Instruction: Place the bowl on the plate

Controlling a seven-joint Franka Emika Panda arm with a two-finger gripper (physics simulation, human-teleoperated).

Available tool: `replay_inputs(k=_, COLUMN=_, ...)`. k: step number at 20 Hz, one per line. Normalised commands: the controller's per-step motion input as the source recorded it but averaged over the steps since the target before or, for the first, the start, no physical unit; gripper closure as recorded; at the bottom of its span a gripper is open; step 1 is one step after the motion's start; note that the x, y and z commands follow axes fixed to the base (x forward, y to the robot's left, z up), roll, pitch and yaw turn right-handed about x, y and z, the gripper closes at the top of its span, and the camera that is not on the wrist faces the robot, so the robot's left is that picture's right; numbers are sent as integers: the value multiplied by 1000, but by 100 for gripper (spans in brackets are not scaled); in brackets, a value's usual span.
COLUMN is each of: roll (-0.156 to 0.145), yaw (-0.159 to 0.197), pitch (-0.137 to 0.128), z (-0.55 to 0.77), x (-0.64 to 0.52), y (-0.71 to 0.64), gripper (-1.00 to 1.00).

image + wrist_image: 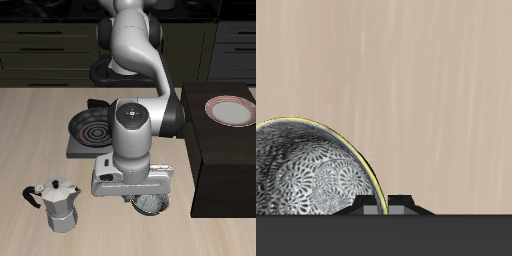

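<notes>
One worktop (30, 140) is seen, pale wood-grain, with a dark cabinet front behind it. One dark raised block (222, 165) is set on it at the side, and one plate (231, 110), white with a red-pink rim ring, is carried on top of that block, bare. One black frying pan (90, 127) with a red spiral is laid on a grey flat stove, farther back than the other loose items. One moka pot (59, 204), silver with a black handle, is stood upright near the front edge. One bowl (152, 204), silver-grey with a speckled inside, is seen directly under the wrist, near the front edge and just beside the dark block's side; it is well apart from the plate, which sits higher and farther back.

Open worktop is left between the moka pot and the bowl, and broadly beside the pan. Room is tight on the block side of the bowl.

The arm is folded forward and down, wrist pointed at the worktop, with the gripper (145, 198) set over the bowl. In the wrist view the bowl (311, 170) is seen close, its rim cut by the frame edge, bare worktop (406, 70) beyond. The fingertips are seen at the bottom of the wrist view, set close together; whether the bowl is touched cannot be told.
</notes>
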Motion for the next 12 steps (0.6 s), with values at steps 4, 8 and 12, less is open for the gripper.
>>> replay_inputs(k=4, roll=9, yaw=8, pitch=-71, z=471, x=-83, y=20, gripper=100)
replay_inputs(k=8, roll=-4, yaw=0, pitch=-36, z=298, x=-72, y=-50, gripper=100)
replay_inputs(k=12, roll=-1, yaw=3, pitch=-56, z=369, x=-78, y=-31, gripper=100)
